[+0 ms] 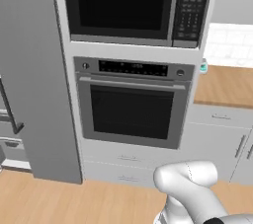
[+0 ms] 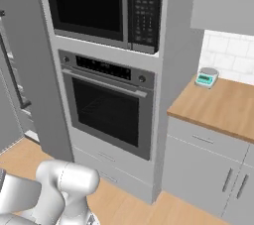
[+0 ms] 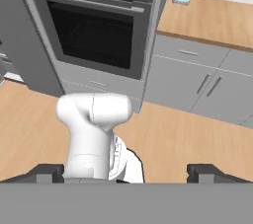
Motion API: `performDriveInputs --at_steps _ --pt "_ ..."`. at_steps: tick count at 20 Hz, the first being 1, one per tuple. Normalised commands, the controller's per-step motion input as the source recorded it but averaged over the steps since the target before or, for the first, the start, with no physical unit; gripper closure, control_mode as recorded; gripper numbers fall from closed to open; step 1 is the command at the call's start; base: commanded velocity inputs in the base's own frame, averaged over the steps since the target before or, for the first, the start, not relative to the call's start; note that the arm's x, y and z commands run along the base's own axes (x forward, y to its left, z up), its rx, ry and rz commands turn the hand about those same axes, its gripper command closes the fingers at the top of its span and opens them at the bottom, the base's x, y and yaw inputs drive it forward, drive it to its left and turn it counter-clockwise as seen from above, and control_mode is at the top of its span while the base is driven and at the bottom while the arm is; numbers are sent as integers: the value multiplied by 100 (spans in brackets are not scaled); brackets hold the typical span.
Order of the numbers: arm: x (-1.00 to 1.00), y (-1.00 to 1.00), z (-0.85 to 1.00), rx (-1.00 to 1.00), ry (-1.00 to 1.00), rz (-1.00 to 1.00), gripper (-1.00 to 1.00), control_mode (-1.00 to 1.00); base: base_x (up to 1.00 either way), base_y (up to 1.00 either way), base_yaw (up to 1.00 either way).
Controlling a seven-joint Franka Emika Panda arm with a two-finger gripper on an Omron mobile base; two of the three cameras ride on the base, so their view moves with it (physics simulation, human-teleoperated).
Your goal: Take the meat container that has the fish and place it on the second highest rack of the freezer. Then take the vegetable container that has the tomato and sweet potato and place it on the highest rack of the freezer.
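Note:
My gripper (image 3: pixel 126 172) is open, its dark fingertips (image 3: pixel 45 172) far apart at the bottom of the hand view with nothing between them. It looks down over my own white arm at the wooden floor in front of the oven. A sliver of the freezer (image 1: pixel 10 144) shows at the far left edge, with its long black bar handle (image 1: pixel 11 112) and grey drawer fronts behind it. That handle (image 2: pixel 16 78) also appears at the left of the right base view. The racks, the fish, the tomato, the sweet potato and their containers are out of view.
A wall oven (image 1: pixel 132 107) under a microwave (image 1: pixel 133 6) stands straight ahead, beside a tall grey panel (image 1: pixel 34 70). To the right a wooden counter (image 2: pixel 223 105) over grey cabinets carries a small teal kitchen scale (image 2: pixel 206 77). Wooden floor (image 3: pixel 197 139) lies below.

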Motion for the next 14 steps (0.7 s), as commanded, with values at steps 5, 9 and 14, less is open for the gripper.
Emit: performDriveInputs --at_steps 5,9,14 --pt "0 0 0 0 0 0 -100 100 26 -83 -1" --pt "0 0 0 0 0 0 -100 100 47 -76 -4" --pt "0 0 0 0 0 0 -100 100 15 -70 -1"
